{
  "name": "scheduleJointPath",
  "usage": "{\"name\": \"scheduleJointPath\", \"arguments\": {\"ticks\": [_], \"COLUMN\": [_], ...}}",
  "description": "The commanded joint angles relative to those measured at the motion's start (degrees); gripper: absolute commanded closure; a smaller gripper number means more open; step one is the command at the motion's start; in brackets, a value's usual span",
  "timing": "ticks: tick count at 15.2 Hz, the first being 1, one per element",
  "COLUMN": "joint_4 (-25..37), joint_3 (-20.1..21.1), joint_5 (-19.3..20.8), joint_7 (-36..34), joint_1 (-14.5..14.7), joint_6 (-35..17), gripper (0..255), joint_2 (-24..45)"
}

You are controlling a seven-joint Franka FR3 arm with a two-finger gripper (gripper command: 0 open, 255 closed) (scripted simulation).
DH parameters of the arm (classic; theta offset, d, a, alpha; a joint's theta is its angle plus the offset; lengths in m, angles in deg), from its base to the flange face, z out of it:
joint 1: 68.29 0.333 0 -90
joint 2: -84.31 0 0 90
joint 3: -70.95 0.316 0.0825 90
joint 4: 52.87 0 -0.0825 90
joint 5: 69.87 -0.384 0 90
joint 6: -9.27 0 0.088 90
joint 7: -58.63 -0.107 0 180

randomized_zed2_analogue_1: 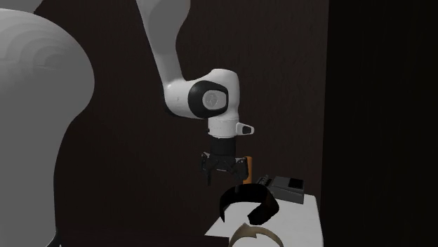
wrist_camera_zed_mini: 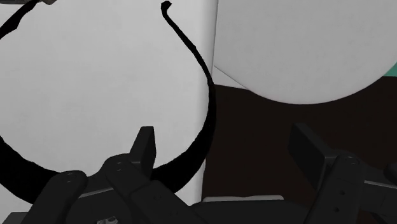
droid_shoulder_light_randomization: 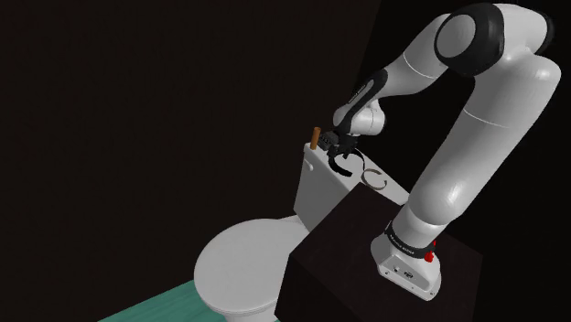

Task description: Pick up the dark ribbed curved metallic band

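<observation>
Black area surrounds a white toilet, with a strip of teal floor [droid_shoulder_light_randomization: 146, 309] at the lower edge of the shoulder view. Beside the round bowl [droid_shoulder_light_randomization: 240, 265] stands the dark stand [droid_shoulder_light_randomization: 348, 265] that carries the white arm [droid_shoulder_light_randomization: 485, 119]. The arm bends over and down toward the flat lid [droid_shoulder_light_randomization: 393, 190] of the toilet tank [droid_shoulder_light_randomization: 316, 194].

A black curved band [randomized_zed2_analogue_1: 246, 203], open like the letter C, lies on the lid. In the wrist view its curve runs close along the lid edge that faces the bowl. The black gripper [randomized_zed2_analogue_1: 223, 168] points down and hangs just above the band without touching it. Its two fingers [wrist_camera_zed_mini: 143, 149] stand well apart and hold nothing. One finger is over the inside of the band's loop. The other finger is out past the lid edge, above the stand. A stretch of the band's curve passes between them.

Other things share the lid:
- A paler, tan-grey curved band [randomized_zed2_analogue_1: 254, 234] lies just beside the black one, toward the near edge in the second exterior view.
- A small orange-brown stick [randomized_zed2_analogue_1: 247, 170] stands upright behind the gripper.
- A low black box [randomized_zed2_analogue_1: 286, 187] sits close to that stick, at the far edge of the lid.
</observation>
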Motion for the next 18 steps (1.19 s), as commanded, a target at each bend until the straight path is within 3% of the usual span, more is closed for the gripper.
{"name": "scheduleJointPath", "arguments": {"ticks": [1,5,7,8,17,18], "joint_4": [0.4,1.2,1.2,1.1,1.2,1.0], "joint_3": [0.7,3.7,3.8,3.8,3.8,3.0], "joint_5": [-3.0,-9.7,-9.6,-9.6,-9.6,-8.2], "joint_7": [2.4,7.5,7.4,7.4,7.4,6.3], "joint_1": [-0.3,-1.9,-2.0,-2.0,-2.0,-1.5], "joint_6": [-1.6,-4.9,-4.9,-4.9,-4.9,-4.2], "gripper": [0,0,0,255,255,255], "joint_2": [2.2,6.9,6.9,6.8,6.9,5.9]}}
